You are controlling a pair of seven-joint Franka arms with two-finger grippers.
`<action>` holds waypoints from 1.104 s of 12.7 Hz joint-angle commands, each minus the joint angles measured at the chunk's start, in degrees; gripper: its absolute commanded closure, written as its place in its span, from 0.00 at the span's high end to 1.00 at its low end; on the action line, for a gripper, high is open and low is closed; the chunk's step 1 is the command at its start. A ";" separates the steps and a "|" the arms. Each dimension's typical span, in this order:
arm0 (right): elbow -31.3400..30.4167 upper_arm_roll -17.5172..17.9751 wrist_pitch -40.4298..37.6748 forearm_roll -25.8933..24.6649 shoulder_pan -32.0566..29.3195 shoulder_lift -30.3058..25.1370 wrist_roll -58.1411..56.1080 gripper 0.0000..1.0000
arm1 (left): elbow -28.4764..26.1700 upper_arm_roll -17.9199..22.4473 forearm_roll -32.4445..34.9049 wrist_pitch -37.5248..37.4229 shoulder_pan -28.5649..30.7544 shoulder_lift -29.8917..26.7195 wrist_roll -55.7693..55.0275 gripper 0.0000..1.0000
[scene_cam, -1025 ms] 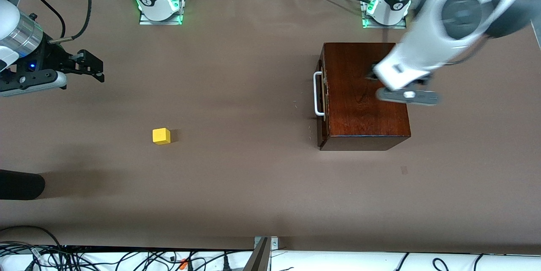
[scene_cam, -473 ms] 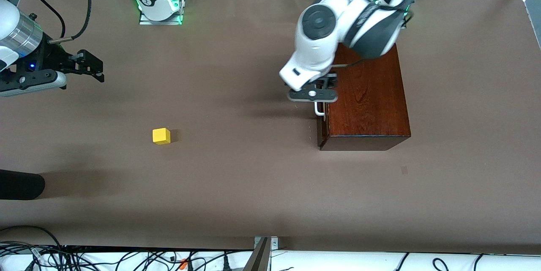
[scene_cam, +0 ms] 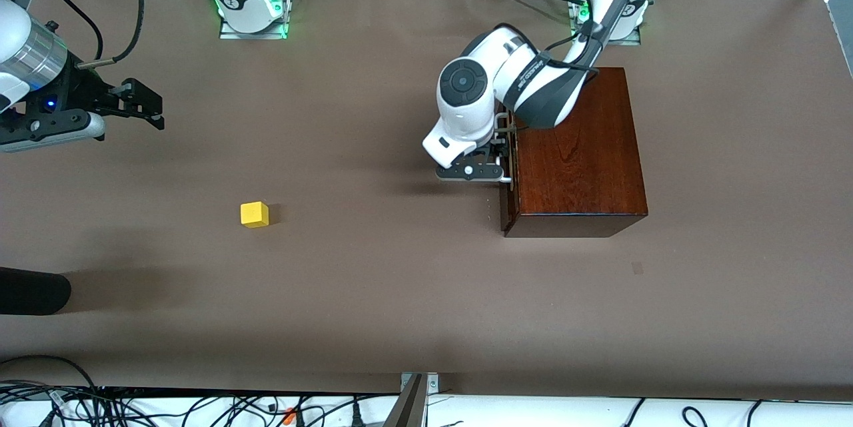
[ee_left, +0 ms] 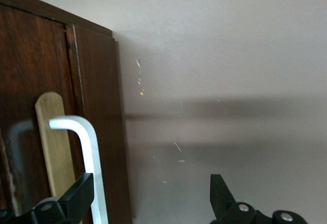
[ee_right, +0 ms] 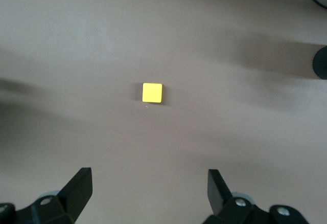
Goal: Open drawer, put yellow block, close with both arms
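The dark mahogany box stands toward the left arm's end of the table with the drawer shut. My left gripper is open at the drawer's front and hides most of the white handle. In the left wrist view the handle runs along the reddish-brown drawer front, just inside one finger of the open left gripper. The yellow block lies on the table toward the right arm's end. My right gripper waits open and empty over the table. The right wrist view shows the block ahead of the gripper.
A black rounded object juts in at the table's edge at the right arm's end, nearer the front camera than the block. Cables lie along the front edge. The arm bases stand at the back edge.
My left arm has swung from over the box top down to the drawer's front, and its gripper now sits at the handle. The right arm and the block have not moved.
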 commanded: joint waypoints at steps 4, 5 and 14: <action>1.58 0.24 -1.36 0.31 -0.48 0.53 -0.48 1.00 | 1.36 0.68 2.20 -0.49 -0.63 2.36 -0.57 1.00; 1.58 0.24 -1.36 0.31 -0.39 0.53 -0.48 1.00 | 1.27 0.68 2.20 -0.49 -0.72 2.54 -0.57 1.00; 1.58 0.24 -1.36 0.31 -0.48 0.53 -0.65 1.00 | 1.27 0.50 2.20 2.23 -3.52 4.56 -7.41 1.00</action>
